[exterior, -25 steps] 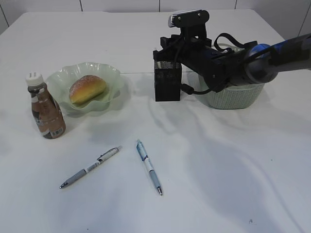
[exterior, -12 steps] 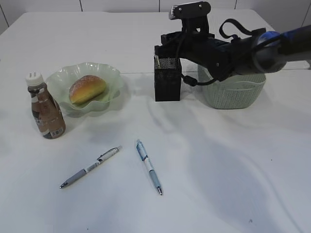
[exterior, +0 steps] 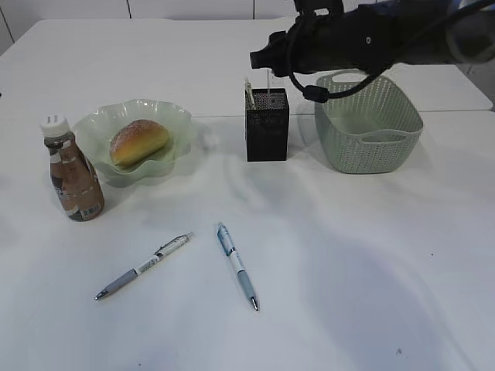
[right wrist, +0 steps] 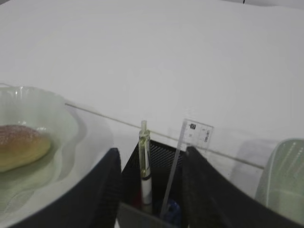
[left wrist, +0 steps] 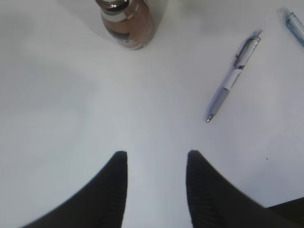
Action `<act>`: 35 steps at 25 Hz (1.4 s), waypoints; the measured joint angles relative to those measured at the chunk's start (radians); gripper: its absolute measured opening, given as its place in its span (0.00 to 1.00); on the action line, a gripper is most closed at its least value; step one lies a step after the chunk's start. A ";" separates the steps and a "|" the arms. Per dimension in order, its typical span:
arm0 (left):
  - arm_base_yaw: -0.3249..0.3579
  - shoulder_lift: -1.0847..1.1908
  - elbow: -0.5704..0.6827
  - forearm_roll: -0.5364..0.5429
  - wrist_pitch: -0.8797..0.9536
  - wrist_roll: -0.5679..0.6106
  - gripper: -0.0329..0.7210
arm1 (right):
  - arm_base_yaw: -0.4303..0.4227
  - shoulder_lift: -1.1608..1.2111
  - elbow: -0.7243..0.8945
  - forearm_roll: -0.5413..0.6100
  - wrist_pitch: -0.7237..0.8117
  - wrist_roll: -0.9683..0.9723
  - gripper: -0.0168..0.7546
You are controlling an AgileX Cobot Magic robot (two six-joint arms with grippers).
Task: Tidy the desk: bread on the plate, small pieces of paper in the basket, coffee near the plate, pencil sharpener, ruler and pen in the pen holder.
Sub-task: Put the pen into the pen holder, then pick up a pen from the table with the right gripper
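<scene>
Two pens lie loose on the desk (exterior: 371, 270) out front: a grey-and-white pen (exterior: 144, 266) slanting left and a blue-and-clear pen (exterior: 237, 265) just to its right, the two apart. Over on the left the bread (exterior: 139, 142) sits in the plate (exterior: 167, 116), and the coffee (exterior: 73, 171) stands upright just beside the plate's left rim. The right gripper (right wrist: 148, 187) hangs above the pen holder (exterior: 267, 135), its fingers (right wrist: 105, 190) spread with nothing between them but the holder's open top below. Inside that holder a yellowish pen (right wrist: 144, 166) and the ruler (right wrist: 183, 156) stand upright, leaning a touch (something blue sits at the bottom, too dim to name). The basket (exterior: 370, 124) stands right of the holder, close but apart; its contents can't be made out. The left gripper (left wrist: 156, 190) hovers high over bare desk, jaws parted and holding nothing, with the coffee bottle ahead of it and the grey-and-white pen off to its right
</scene>
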 joint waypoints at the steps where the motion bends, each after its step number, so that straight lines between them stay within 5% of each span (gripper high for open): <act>1: 0.000 0.000 0.000 0.000 -0.002 -0.002 0.42 | 0.000 0.000 0.000 0.000 0.000 0.000 0.47; 9: 0.000 0.000 0.000 0.000 -0.002 -0.008 0.42 | 0.032 -0.094 0.000 0.053 0.358 0.000 0.47; 19: 0.000 0.000 0.000 0.000 0.022 -0.009 0.42 | 0.035 -0.127 0.000 0.258 0.848 0.002 0.47; 27: 0.000 0.000 0.000 0.000 0.024 -0.009 0.42 | 0.039 -0.127 0.000 0.302 1.100 0.004 0.49; 35: 0.000 0.000 0.000 -0.002 0.024 -0.011 0.42 | 0.138 -0.105 -0.002 0.300 1.156 0.046 0.50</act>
